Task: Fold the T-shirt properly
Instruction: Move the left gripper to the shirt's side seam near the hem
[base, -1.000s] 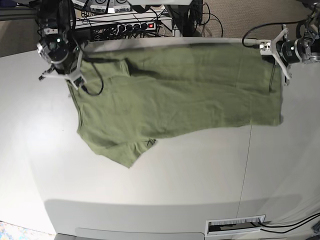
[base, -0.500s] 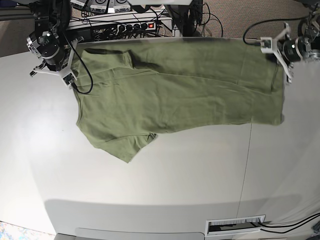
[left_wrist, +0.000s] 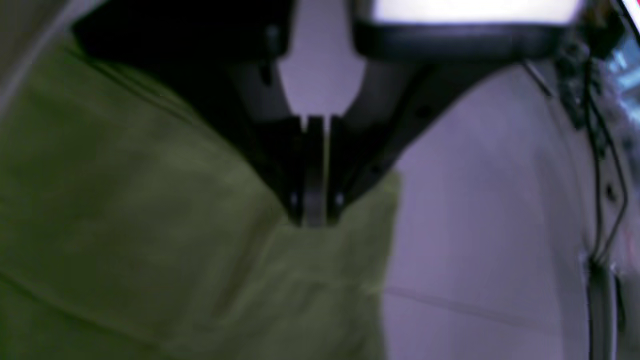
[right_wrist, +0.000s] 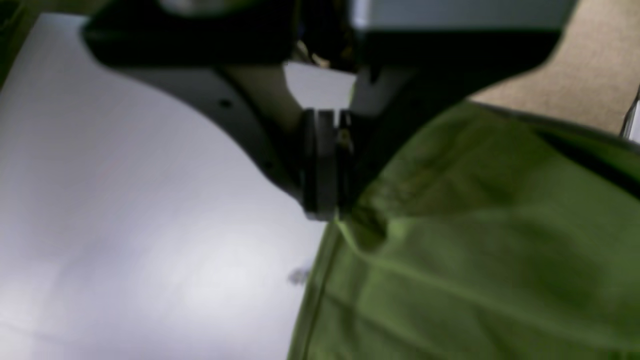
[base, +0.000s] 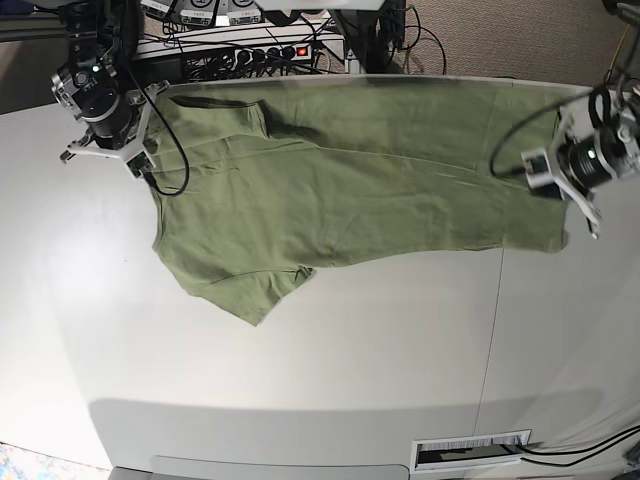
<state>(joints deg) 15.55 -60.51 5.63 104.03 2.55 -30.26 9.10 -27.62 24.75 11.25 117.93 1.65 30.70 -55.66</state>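
Note:
The olive-green T-shirt (base: 350, 180) lies spread across the far half of the white table (base: 300, 380), one sleeve pointing toward the near side. In the base view my right gripper (base: 140, 158) is at the shirt's left end. The right wrist view shows this gripper (right_wrist: 325, 214) shut, with the edge of the T-shirt (right_wrist: 475, 250) caught at its tips. My left gripper (base: 553, 185) hangs over the right hem. Close up, the left gripper (left_wrist: 315, 220) has its fingers almost together with a thin pale slit between them. Its tips sit at a corner of the T-shirt (left_wrist: 150, 225); a pinch is not discernible.
Behind the table's far edge lie a power strip (base: 265, 50) and tangled cables. A white slotted panel (base: 470, 450) sits at the near edge. A thin seam (base: 492, 330) crosses the tabletop. Black cables trail from both wrists over the shirt's ends.
The left arm has swung from the far right corner toward the near side along the right hem. The shirt's far edge now lies flatter along the table's back. The right arm barely shifted.

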